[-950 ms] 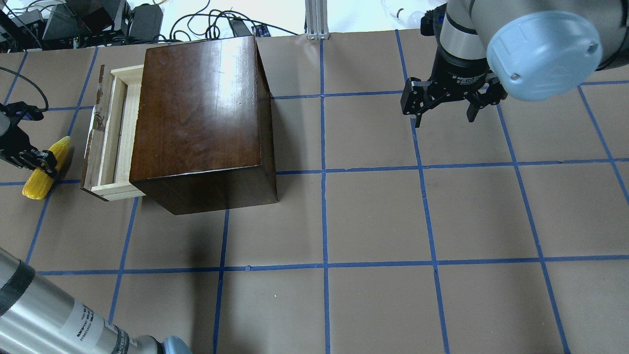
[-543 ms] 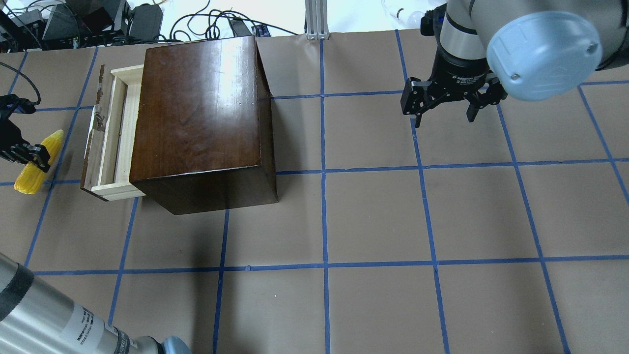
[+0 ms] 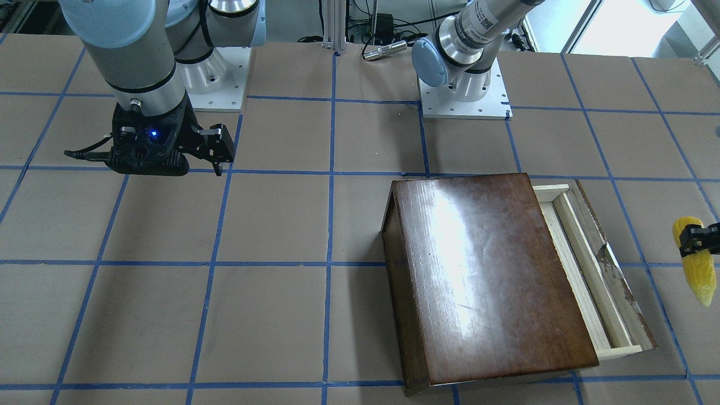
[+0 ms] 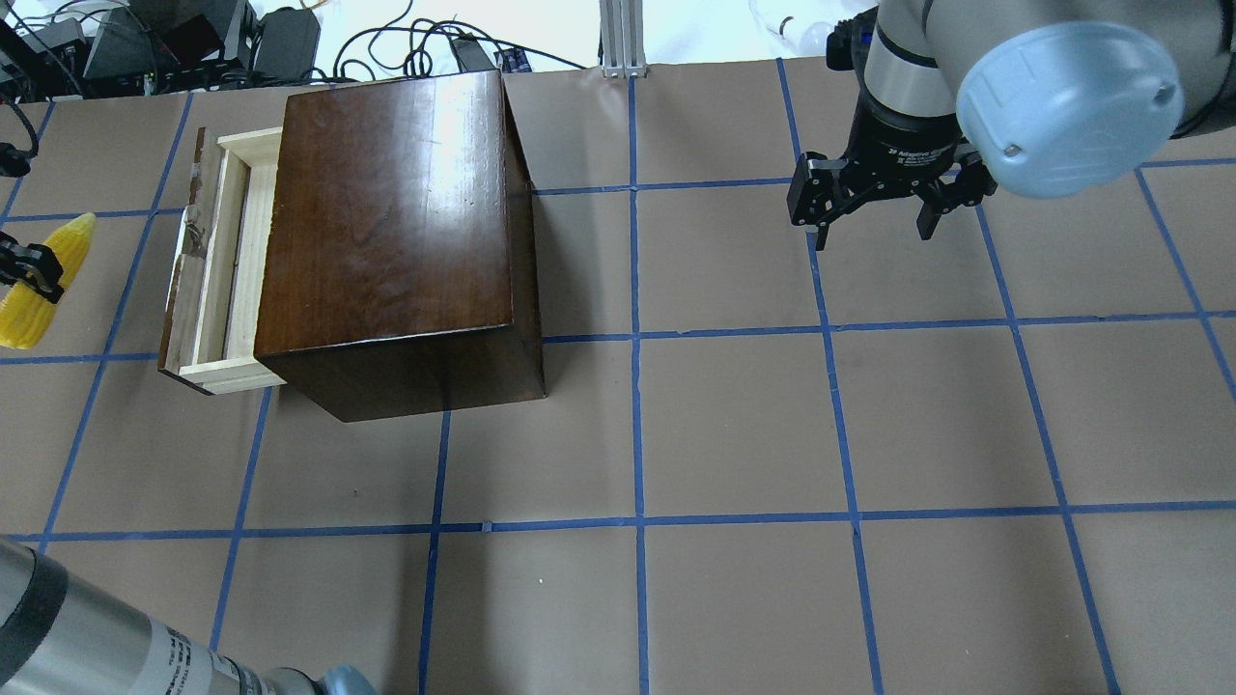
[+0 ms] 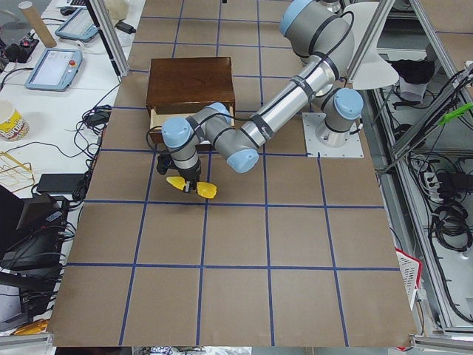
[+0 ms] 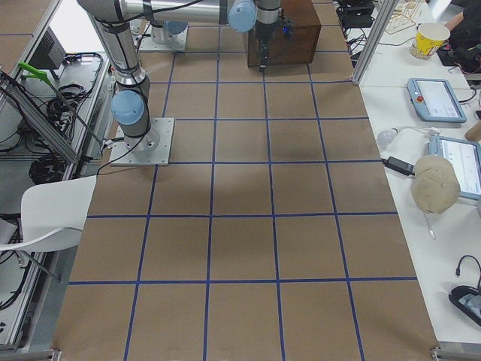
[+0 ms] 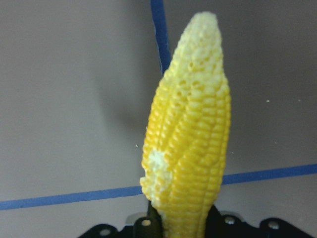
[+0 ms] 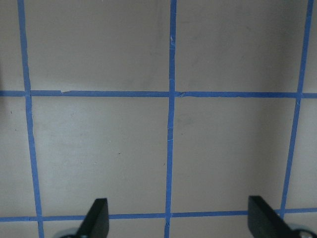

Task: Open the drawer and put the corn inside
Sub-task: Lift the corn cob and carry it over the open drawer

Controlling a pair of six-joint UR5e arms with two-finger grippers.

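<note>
The yellow corn [image 4: 39,280] is held in my left gripper [image 4: 29,273] at the overhead view's far left edge, lifted off the table, left of the drawer. It also shows in the front view [image 3: 697,270], the exterior left view [image 5: 191,186] and the left wrist view [image 7: 190,134]. The pale wood drawer [image 4: 220,261] stands pulled partly out of the dark-brown box [image 4: 396,222]; its inside looks empty. It shows in the front view too [image 3: 590,270]. My right gripper [image 4: 874,227] is open and empty above the table at the far right.
The box [image 3: 484,275] takes up the table's left back part. Cables and devices [image 4: 193,39] lie beyond the table's back edge. Blue tape lines grid the brown table cover [image 4: 734,425].
My left gripper has lifted the corn and carried it further left and toward the back of the table. The right arm, box and drawer have not moved.
</note>
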